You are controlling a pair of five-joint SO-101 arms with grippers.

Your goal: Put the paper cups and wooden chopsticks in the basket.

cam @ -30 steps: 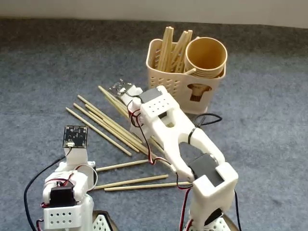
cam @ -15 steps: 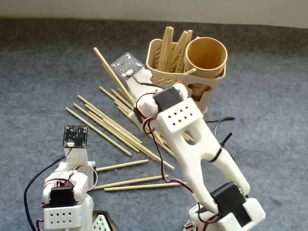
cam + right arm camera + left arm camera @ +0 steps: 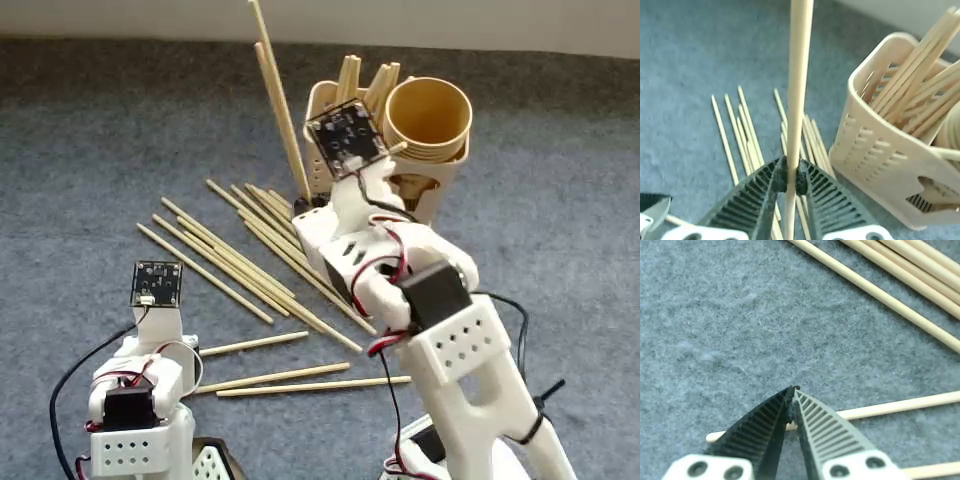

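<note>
Right pincer: ribbed fingers nearly together, clamped on a long pale wooden chopstick. The grip is low on the shaft, with a short stub below the fingers. In the high view this pincer sits just beside the near-left wall of the cream slotted plastic basket.

Held chopstick: long axis steep and near upright, leaning away and left. Its top runs off the picture's upper edge. A second thin length lies close alongside it; whether both are gripped cannot be told.

Left pincer: tips together, nothing between them. It is low over the grey felt-covered table, directly above one loose chopstick that lies crosswise.

Basket: holds a bundle of upright chopsticks in its left compartment. Stacked tan paper cups stand in the right compartment, mouth up.

On the table: a fan of loose chopsticks lies diagonally, far-left to near-right. Three more lie nearly crosswise, close to the left arm.

The right wrist view shows the clamp itself and the basket's slots. The high view shows the stick's full lean and the cups.
</note>
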